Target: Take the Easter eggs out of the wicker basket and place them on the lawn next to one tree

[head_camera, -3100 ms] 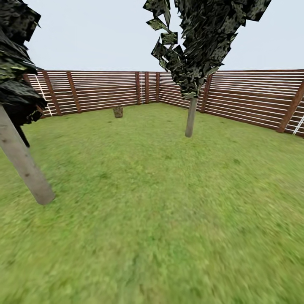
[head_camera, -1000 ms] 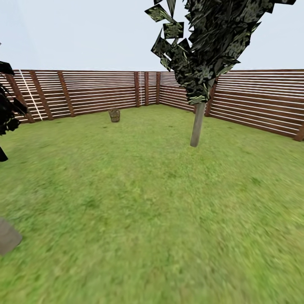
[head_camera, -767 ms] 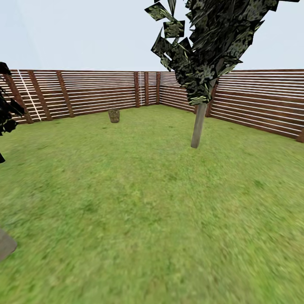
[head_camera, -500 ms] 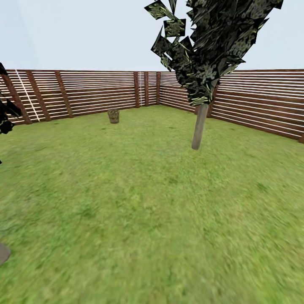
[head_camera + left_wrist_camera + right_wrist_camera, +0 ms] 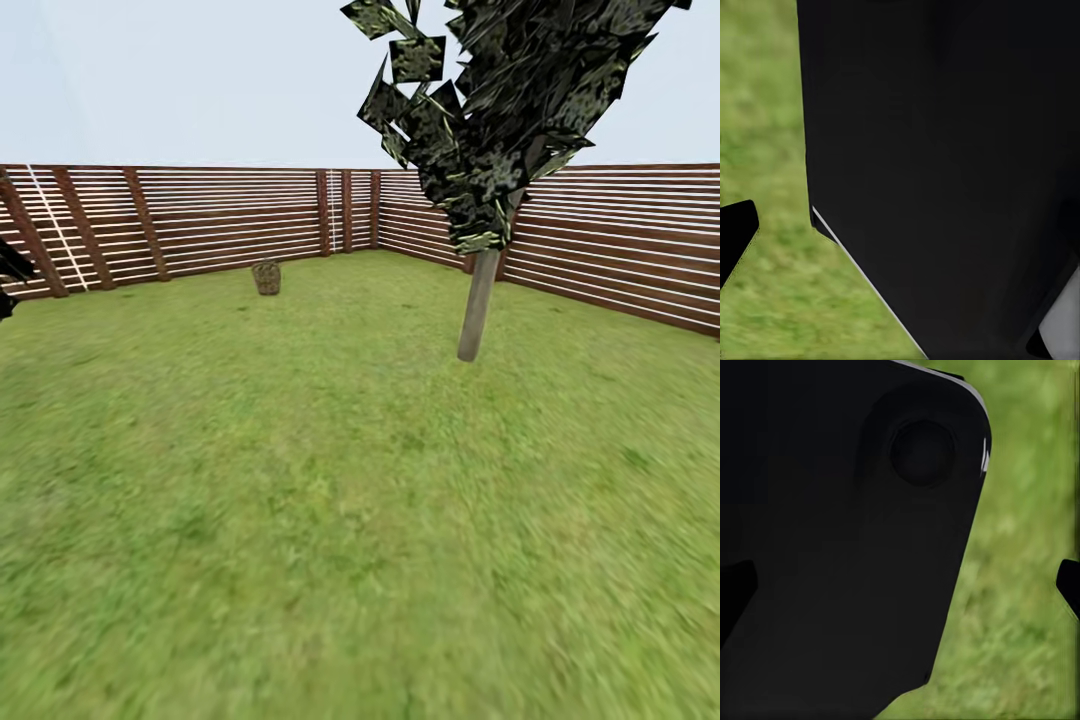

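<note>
The wicker basket (image 5: 267, 278) stands far off on the lawn (image 5: 330, 480), close to the back fence and left of centre in the head view. The Easter eggs are hidden at this distance. A tree (image 5: 479, 305) with a pale trunk and dark blocky foliage rises right of centre, nearer than the basket. In the left wrist view one dark fingertip (image 5: 735, 234) shows over grass beside my black body. My right gripper (image 5: 900, 589) has its fingertips far apart at the picture's two edges, with nothing held.
A brown slatted fence (image 5: 220, 215) encloses the garden at the back and on the right. Dark foliage (image 5: 8, 270) of another tree pokes in at the left edge. Open grass stretches between me and the basket.
The whole head view has shifted as the robot rolls forward. The near trunk at the left has slipped out of the picture, and the tree on the right looks slightly larger.
</note>
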